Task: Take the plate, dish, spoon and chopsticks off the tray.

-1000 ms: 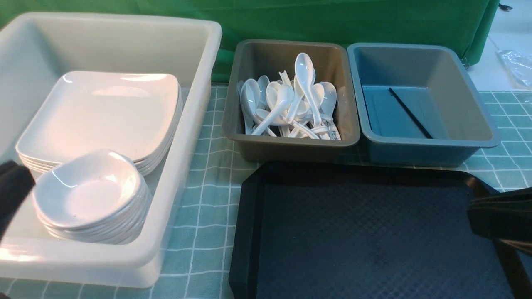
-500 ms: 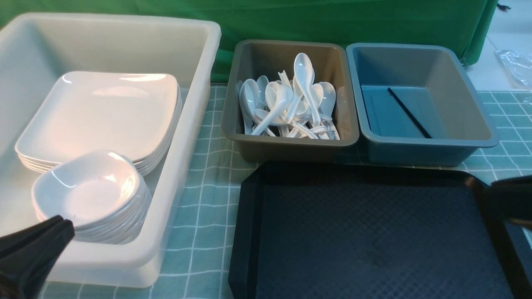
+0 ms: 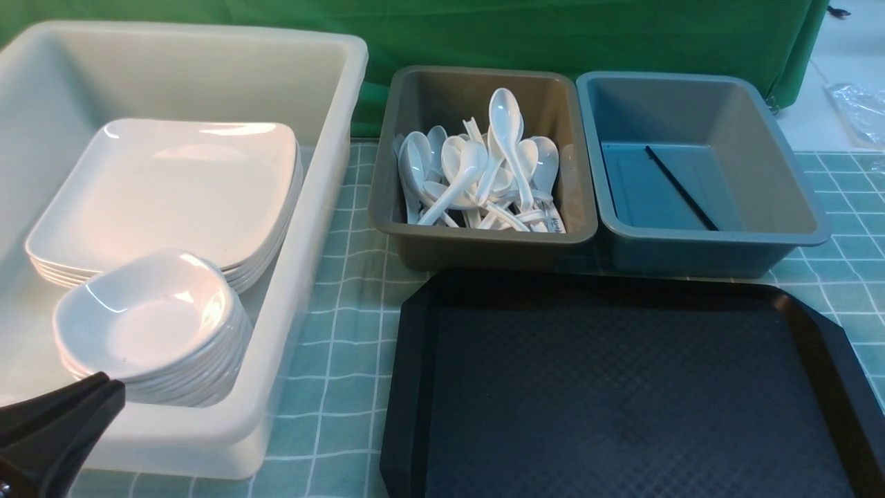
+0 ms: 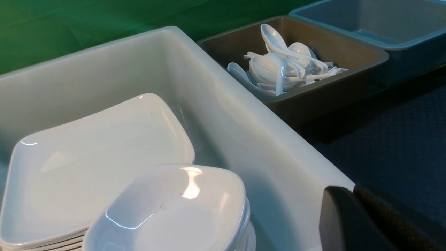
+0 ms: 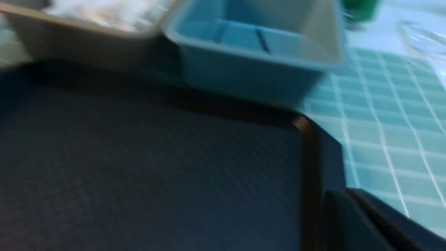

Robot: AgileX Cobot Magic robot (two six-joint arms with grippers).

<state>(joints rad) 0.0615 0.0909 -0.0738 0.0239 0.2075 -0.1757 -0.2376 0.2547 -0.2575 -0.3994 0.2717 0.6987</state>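
Tray (image 3: pixel 622 387) now without right tool overhead

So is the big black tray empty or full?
Empty, as far as I can see: the black tray shows only its bare textured floor, though its near edge is cut off.

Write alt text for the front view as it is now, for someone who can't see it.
A black tray shows nothing on its visible floor; beyond it stand a brown bin of white spoons and a blue-grey bin. At left, a white tub holds stacked plates and dishes.
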